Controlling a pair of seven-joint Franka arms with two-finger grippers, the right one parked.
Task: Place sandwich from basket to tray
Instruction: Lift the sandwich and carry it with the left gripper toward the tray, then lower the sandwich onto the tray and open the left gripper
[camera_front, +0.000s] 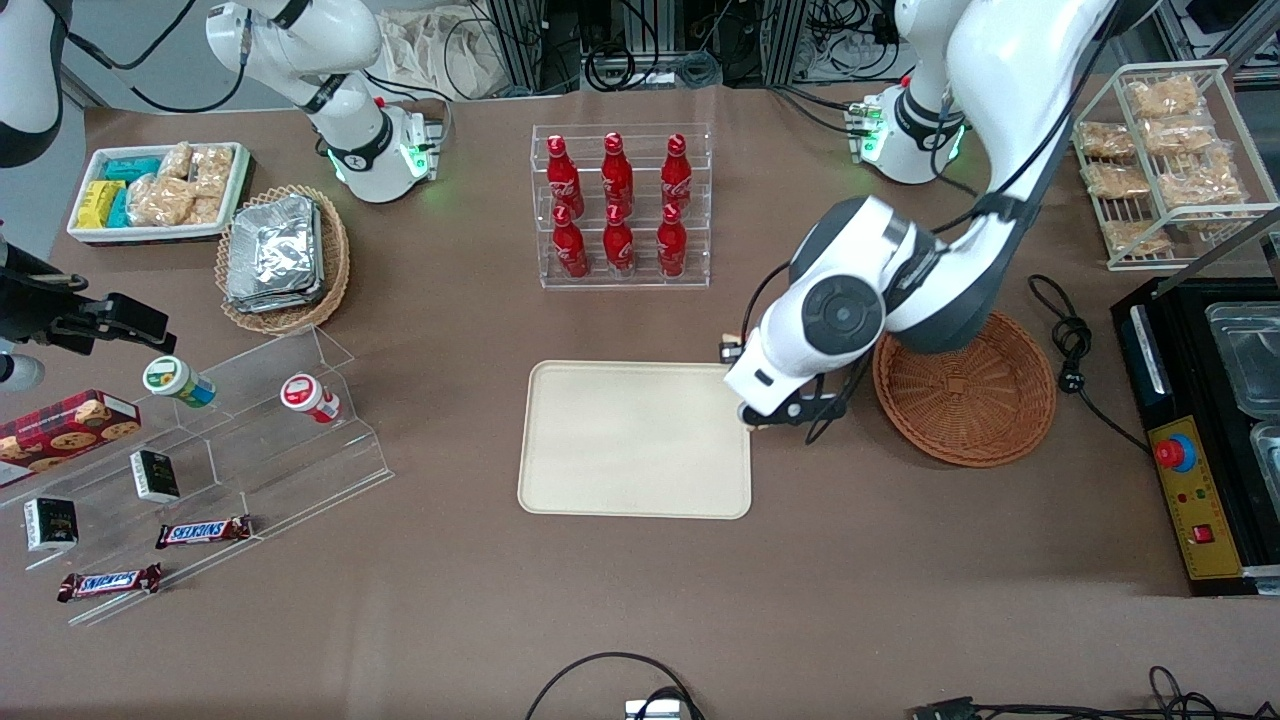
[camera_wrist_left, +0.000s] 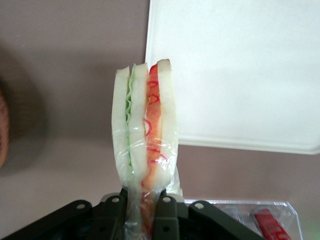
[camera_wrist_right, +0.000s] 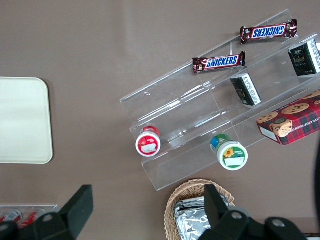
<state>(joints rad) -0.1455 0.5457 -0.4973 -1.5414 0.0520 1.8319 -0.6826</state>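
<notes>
My left gripper (camera_wrist_left: 143, 215) is shut on the sandwich (camera_wrist_left: 145, 125), a plastic-wrapped wedge of white bread with green and red-orange filling, pinched at its narrow end between the two black fingers (camera_wrist_left: 115, 216). The wedge hangs over bare table just off a corner of the cream tray (camera_wrist_left: 235, 75). In the front view the gripper (camera_front: 765, 415) sits above the tray's (camera_front: 630, 440) edge, between it and the reddish-brown basket (camera_front: 965, 390); the wrist hides the sandwich there. The basket shows nothing inside.
A clear rack of red bottles (camera_front: 620, 205) stands farther from the front camera than the tray. A black machine (camera_front: 1200, 440) and a looped cable (camera_front: 1070, 340) lie past the basket at the working arm's end. An acrylic stepped shelf (camera_front: 250, 430) and a foil-packet basket (camera_front: 283, 258) are toward the parked arm's end.
</notes>
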